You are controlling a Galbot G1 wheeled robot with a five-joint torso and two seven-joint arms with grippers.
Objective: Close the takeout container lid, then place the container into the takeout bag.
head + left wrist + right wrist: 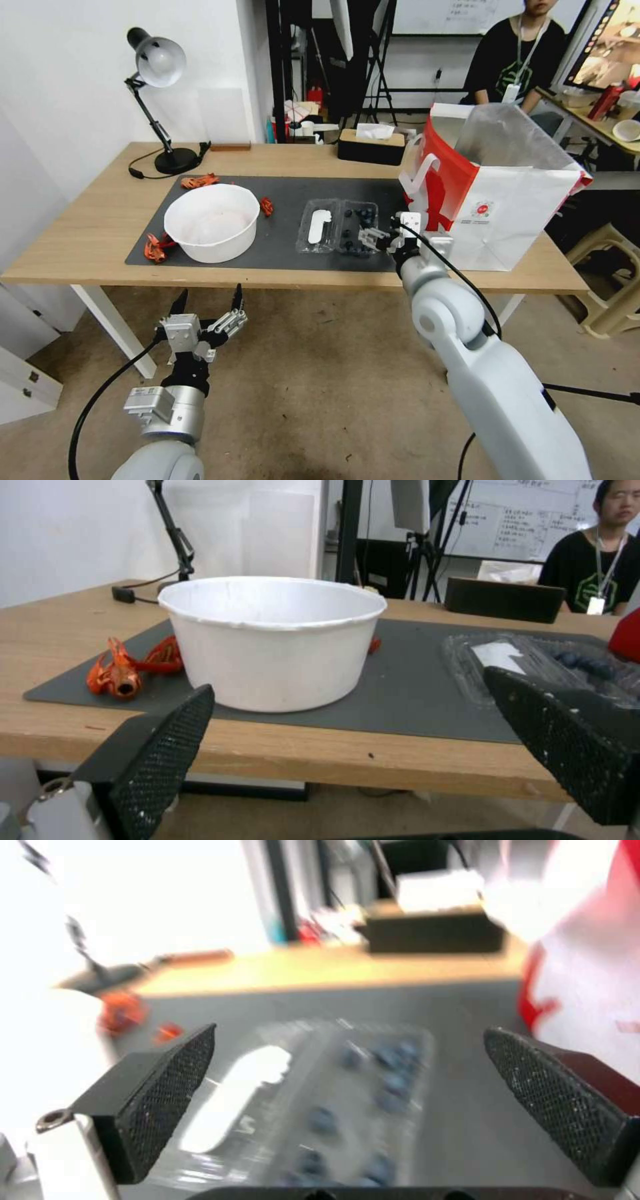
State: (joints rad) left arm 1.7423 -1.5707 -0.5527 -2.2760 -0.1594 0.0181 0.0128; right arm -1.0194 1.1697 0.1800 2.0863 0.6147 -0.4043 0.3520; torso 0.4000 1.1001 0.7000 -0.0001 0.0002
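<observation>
Right gripper (369,238) is reaching over the near edge of the wooden table (87,233), forearm angled up from the lower right, jaws spread wide and holding nothing. In the right wrist view the same gripper (347,1100) is framing the takeout container (373,1100) between its two black mesh-textured fingers (167,1100), the blueberry tray sitting just ahead of the jaw opening and not touched.

The takeout container (338,227) is lying open and flat on the dark grey mat (280,247); its lid (319,227), with a white oblong label whose writing is too small to read, is lying on the side of the tray farther from the bag. The takeout bag (507,200) is standing upright just outboard of the right jaws, mouth open and foil lining showing, a small round red logo on its white face; its text cannot be read.

Left gripper (207,313) is hovering above table height, well short of the table's near edge, jaws wide and empty. In the left wrist view the white bowl (273,640) is standing straight ahead between the open jaws, with orange crayfish pieces (120,672) beside it on the mat.

A black desk lamp (157,100) and a dark tissue box (371,143) are standing along the far edge, the lamp against a white wall.
</observation>
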